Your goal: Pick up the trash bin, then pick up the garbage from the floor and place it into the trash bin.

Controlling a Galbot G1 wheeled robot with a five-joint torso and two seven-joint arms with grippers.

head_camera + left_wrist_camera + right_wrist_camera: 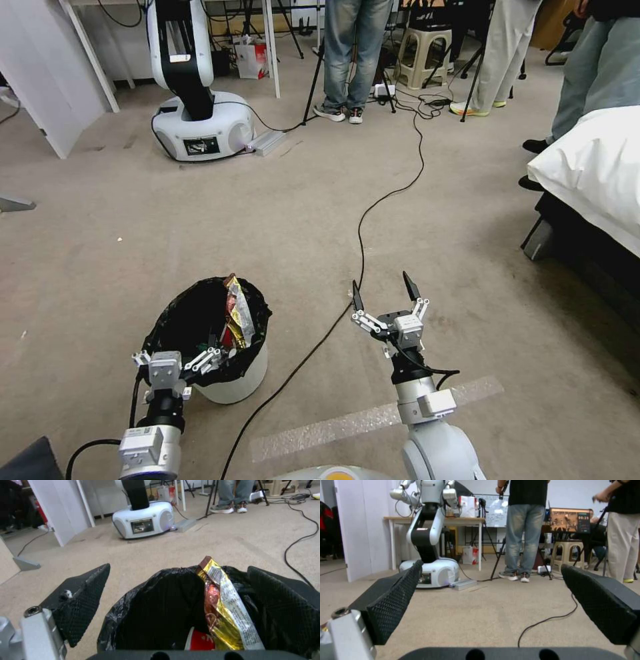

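The trash bin (233,383) is a small white tub with a black bag liner (150,610); it stands on the carpet floor (267,213) just ahead of me on the left. Garbage lies inside it: a long gold wrapper (239,317) (223,605) leans against the far rim, and a red-and-white packet (200,641) sits below it. My left gripper (177,355) (178,580) is at the bin's near rim. It is open, with one finger (83,597) outside the bin and the other over the liner. To the right, my right gripper (385,293) (491,565) hangs open and empty over the carpet.
A black cable (363,227) runs across the carpet, passing under the right gripper. Another robot's white base (200,127) stands far left. A bed with a white cover (593,173) is at the right. People's legs, tripods and a stool are at the back. A pale tape strip (373,420) lies near my base.
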